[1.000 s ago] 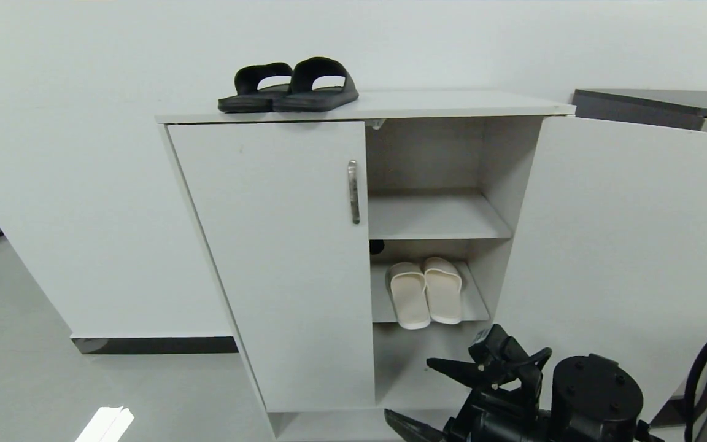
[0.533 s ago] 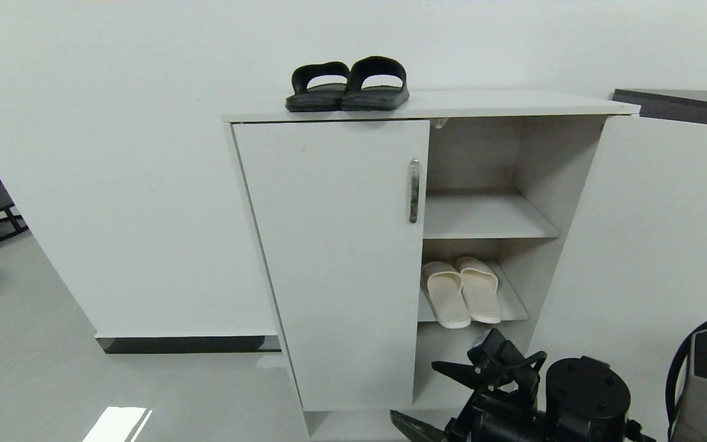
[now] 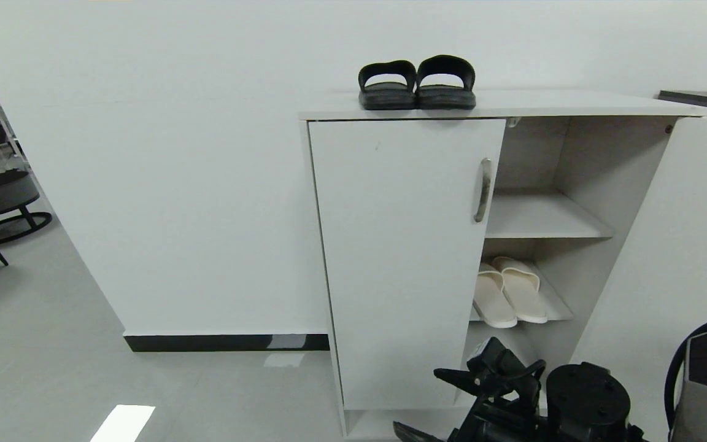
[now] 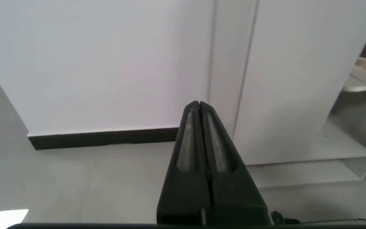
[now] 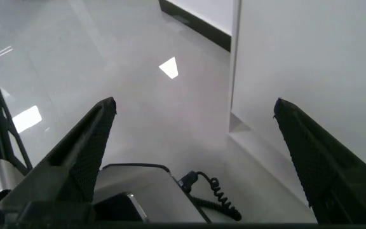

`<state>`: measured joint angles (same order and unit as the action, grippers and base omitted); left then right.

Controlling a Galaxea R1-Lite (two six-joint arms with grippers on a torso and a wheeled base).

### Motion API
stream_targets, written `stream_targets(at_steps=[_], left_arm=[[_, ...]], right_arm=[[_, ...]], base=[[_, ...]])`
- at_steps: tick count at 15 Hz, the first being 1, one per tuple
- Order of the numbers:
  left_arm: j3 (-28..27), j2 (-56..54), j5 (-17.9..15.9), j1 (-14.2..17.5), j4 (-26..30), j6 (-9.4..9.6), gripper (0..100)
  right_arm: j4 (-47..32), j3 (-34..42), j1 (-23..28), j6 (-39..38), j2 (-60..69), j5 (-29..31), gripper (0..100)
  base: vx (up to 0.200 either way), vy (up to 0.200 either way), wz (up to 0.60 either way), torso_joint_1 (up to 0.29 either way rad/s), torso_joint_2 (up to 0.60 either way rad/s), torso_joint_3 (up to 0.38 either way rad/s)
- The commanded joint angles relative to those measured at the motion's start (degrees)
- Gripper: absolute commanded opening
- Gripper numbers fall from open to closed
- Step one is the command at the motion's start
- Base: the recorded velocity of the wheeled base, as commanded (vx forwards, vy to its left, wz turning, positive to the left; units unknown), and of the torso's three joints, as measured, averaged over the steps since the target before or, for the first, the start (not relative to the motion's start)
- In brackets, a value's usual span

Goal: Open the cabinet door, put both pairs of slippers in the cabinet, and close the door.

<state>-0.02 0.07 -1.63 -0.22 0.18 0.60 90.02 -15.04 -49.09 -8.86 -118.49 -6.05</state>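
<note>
**A:** Where do the 2 pairs of slippers lie relative to the grippers?

**B:** The black slippers stand side by side on the top of the cabinet, above the closed left door with its metal handle. The white slippers lie side by side inside, on the shelf beneath the bare upper shelf. That bay is exposed by the right door, which is swung wide. The right gripper sits low in front of the cabinet's base, below the white slippers and well apart from both pairs.

**A:** How do the grippers stand?

**B:** The right gripper's 2 fingers are spread wide, with nothing between them. The left gripper has its 2 fingers pressed together and holds nothing. It points toward the wall beside the left door's outer edge. In the left wrist view, 1 pale slipper tip shows on its shelf off to the side.

**A:** And the surface and the room?

**B:** The cabinet stands on a glossy grey floor against a white wall with a black baseboard. A dark round table stands far off on the left. A dark-topped unit shows behind the cabinet on the right. In the right wrist view, a coiled cable lies below the spread fingers.
</note>
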Motion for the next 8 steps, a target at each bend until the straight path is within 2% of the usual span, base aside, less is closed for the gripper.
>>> stream_targets(at_steps=[1, 8], left_arm=[[0.0, 0.1, 0.0, 0.0, 0.0, 0.02, 0], [0.0, 0.0, 0.0, 0.0, 0.0, -0.07, 0]], right_arm=[[0.0, 0.0, 0.0, 0.0, -0.2, 0.0, 100], [0.0, 0.0, 0.0, -0.2, -0.2, -0.2, 100]], base=[[0.0, 0.0, 0.0, 0.0, 0.0, 0.0], [0.0, 0.0, 0.0, 0.0, 0.0, 0.0]])
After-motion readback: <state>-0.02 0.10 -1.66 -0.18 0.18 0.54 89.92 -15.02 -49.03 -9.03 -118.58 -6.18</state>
